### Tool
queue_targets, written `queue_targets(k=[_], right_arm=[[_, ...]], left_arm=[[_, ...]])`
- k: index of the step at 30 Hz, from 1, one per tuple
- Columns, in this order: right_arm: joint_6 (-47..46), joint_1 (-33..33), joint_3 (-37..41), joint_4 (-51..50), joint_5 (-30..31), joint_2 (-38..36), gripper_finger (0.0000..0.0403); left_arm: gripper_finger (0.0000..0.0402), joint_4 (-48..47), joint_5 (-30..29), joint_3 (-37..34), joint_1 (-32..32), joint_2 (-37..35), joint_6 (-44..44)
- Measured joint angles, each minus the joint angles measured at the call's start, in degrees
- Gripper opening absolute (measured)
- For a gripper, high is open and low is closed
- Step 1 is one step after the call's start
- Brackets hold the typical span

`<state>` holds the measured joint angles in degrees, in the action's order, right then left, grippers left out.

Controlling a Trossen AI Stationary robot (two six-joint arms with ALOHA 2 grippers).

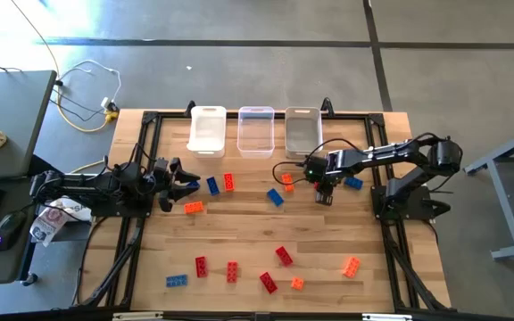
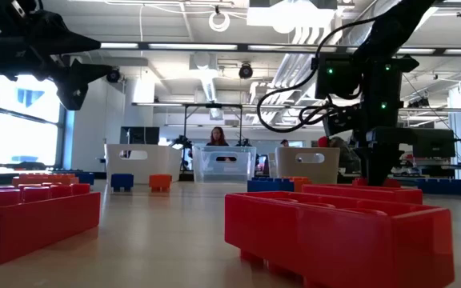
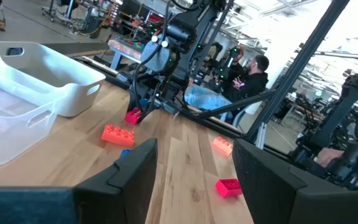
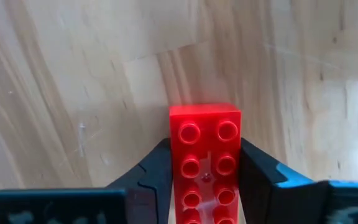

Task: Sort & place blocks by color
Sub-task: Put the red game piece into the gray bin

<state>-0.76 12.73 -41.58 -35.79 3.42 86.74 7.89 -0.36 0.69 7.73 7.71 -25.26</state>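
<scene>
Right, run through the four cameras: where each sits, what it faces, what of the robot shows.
High: overhead, straight down; both arms, three bins.
Low: table height, toward the bins; right gripper comes down from above.
Left wrist: behind the left gripper, open, facing the right arm.
Right wrist: down on the table; right gripper shut on a red block.
Shared: that red block shows in the left wrist view too.

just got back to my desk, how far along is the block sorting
Barely started. Done: nothing visible; the three bins look empty from above. In hand: the right gripper is closed on a red block down at the table, near the right-hand bin. Left: blue, orange and red blocks lie scattered over the table, several along the near edge. The left gripper waits open at the table's left side.
</scene>
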Motion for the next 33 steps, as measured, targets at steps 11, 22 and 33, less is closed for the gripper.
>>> queue_targets(k=[11,22,33], right_arm=[[-5.3,-0.1,0.0,5.5,-0.7,-7.7,0.0112],[-5.9,1.3,0.0,21.5,4.0,-13.4,0.0112],[-5.3,6.9,0.0,36.1,13.5,-13.3,0.0112]], left_arm=[[0.0197,-0.5,-0.6,0.0,0.0,0.0,0.0],[0.0197,-4.9,-4.3,0.8,0.1,0.2,2.8],[0.0197,-19.7,-12.2,9.0,0.1,0.2,6.4]])
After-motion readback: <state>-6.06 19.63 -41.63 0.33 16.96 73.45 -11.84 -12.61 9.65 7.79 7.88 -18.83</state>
